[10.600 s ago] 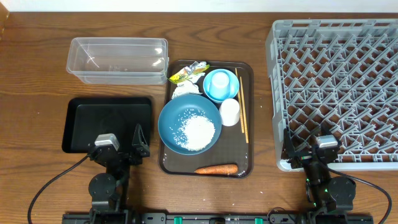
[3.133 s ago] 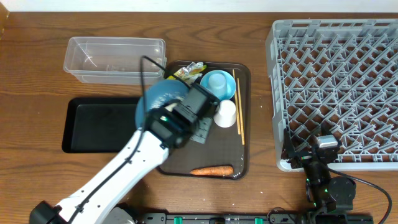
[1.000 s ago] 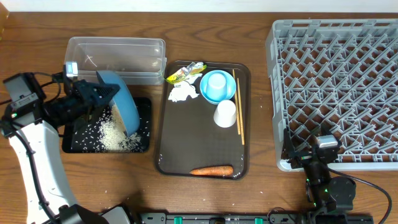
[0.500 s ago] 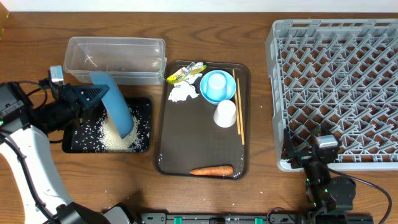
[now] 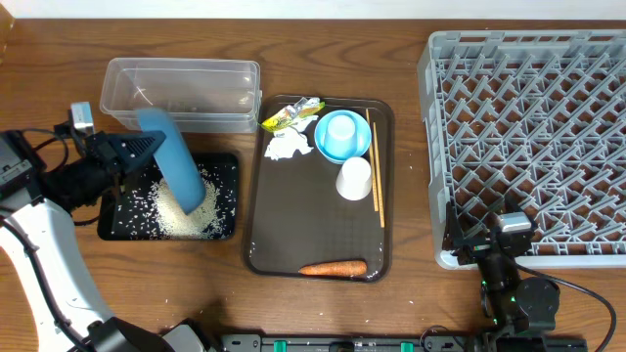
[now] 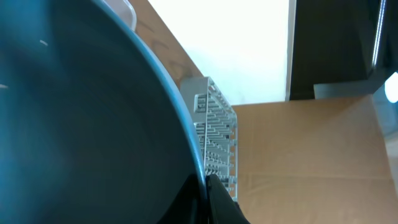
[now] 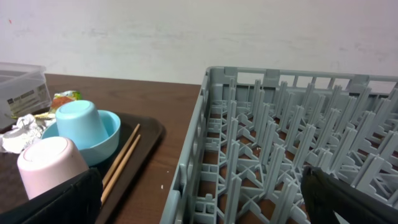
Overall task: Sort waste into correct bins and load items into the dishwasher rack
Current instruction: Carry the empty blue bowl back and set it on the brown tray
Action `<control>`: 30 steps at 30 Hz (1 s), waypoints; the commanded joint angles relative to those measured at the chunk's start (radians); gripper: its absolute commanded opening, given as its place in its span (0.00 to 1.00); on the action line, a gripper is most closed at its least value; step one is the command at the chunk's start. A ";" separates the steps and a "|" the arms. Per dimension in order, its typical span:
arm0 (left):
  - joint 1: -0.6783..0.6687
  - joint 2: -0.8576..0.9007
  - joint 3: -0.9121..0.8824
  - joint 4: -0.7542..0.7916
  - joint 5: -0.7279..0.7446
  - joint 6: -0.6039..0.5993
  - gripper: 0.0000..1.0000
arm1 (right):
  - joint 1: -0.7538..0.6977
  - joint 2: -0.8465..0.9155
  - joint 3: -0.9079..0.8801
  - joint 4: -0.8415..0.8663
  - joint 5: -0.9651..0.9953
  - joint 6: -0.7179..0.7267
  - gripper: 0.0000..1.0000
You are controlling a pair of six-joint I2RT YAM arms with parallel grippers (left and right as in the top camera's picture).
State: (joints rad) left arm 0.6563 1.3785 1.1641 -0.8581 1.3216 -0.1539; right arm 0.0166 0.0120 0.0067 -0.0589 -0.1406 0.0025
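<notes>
My left gripper (image 5: pixel 137 148) is shut on the rim of the large dark-blue bowl (image 5: pixel 174 176), which stands tipped on edge over the black tray (image 5: pixel 238 196). White rice (image 5: pixel 184 217) lies heaped and scattered in that tray. In the left wrist view the bowl (image 6: pixel 81 124) fills the left half of the frame, with its rim pinched in my left gripper (image 6: pixel 206 194). My right gripper (image 5: pixel 484 240) rests open at the grey dishwasher rack's (image 5: pixel 533 127) near-left corner, with nothing held. The carrot (image 5: pixel 333 267), wrapper (image 5: pixel 290 115), napkin (image 5: pixel 289 145), light-blue bowl (image 5: pixel 342 135), white cup (image 5: pixel 355 178) and chopsticks (image 5: pixel 378 171) lie on the brown tray (image 5: pixel 313 225).
The clear tub (image 5: pixel 186 93) sits just behind the black tray, close to the tipped bowl. A few rice grains lie on the table in front of the tray. From the right wrist I see the rack wall (image 7: pixel 193 168) beside the brown tray's edge.
The bowl has swung further onto its edge and shifted slightly left with my left arm. More rice now lies in the black tray. The right arm has not moved.
</notes>
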 commanded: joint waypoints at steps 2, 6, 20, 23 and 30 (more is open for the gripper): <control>0.049 0.010 0.031 -0.010 0.082 -0.003 0.06 | -0.011 -0.001 -0.001 -0.004 0.002 -0.011 0.99; 0.054 0.010 0.031 -0.028 0.085 0.003 0.06 | -0.011 -0.001 -0.001 -0.004 0.002 -0.011 0.99; 0.051 0.005 0.031 -0.132 0.107 0.083 0.06 | -0.011 -0.001 -0.001 -0.004 0.002 -0.011 0.99; 0.035 -0.025 0.031 -0.142 0.107 0.084 0.06 | -0.011 -0.001 -0.001 -0.004 0.002 -0.011 0.99; -0.188 -0.206 0.031 -0.148 -0.145 0.051 0.06 | -0.011 -0.001 -0.001 -0.004 0.002 -0.011 0.99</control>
State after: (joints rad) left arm 0.5777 1.2778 1.1660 -1.0035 1.3334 -0.0780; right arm 0.0166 0.0120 0.0067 -0.0589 -0.1406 0.0025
